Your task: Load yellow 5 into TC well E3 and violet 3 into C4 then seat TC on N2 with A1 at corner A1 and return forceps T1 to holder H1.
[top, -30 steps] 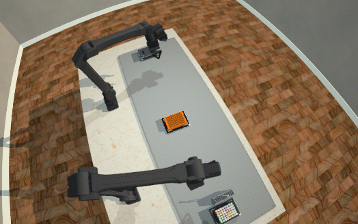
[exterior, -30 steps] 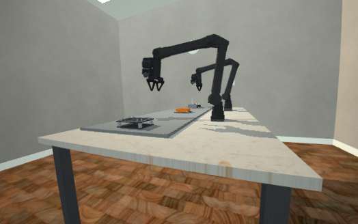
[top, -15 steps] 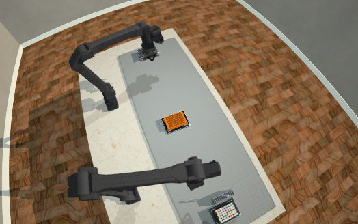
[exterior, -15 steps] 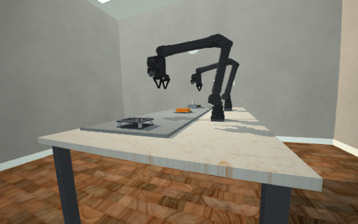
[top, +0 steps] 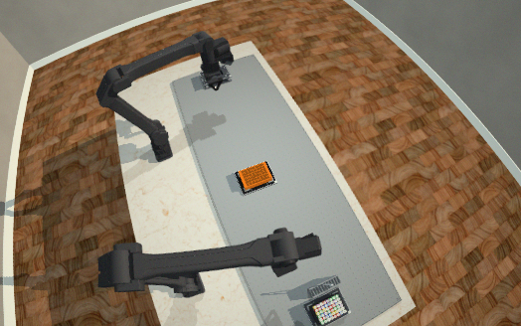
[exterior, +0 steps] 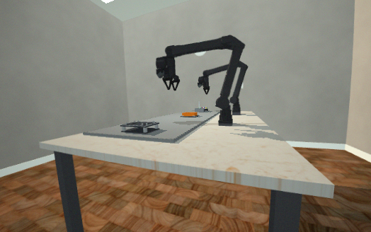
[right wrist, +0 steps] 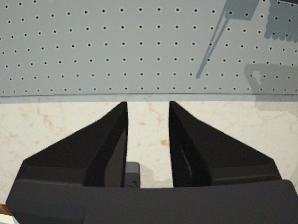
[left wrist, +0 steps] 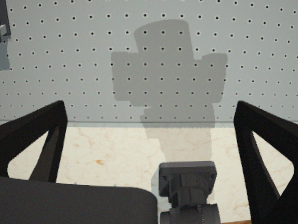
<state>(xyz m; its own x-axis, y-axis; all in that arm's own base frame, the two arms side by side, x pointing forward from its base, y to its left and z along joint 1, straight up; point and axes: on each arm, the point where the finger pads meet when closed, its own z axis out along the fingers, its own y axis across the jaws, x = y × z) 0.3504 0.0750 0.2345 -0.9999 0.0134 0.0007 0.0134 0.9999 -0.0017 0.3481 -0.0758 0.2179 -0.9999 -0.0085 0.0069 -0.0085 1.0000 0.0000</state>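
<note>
Fingers of the left end effector (top: 216,86) (exterior: 171,89) (left wrist: 150,103) stand wide open with nothing between them, pointing down high over the surface. The raised nest (top: 228,78) (exterior: 140,124) (left wrist: 4,24) lies below, partly hidden by that arm in the top view. The right end effector (exterior: 207,93) (right wrist: 148,111) is open by a narrow gap, holding nothing, also above the surface. Between the arms, the orange tube carrier (top: 256,175) (exterior: 190,114) lies flat on a black base (top: 260,191) on the grey perforated board (top: 283,214) (exterior: 166,135) (left wrist: 90,80) (right wrist: 115,55). Near the far end, on the right arm's side, the vial rack (top: 312,312) carries rows of many-coloured caps (top: 331,308). Just beside it is the slotted grey holder (top: 324,286) (exterior: 200,109), with something thin and upright there, too small to make out.
</note>
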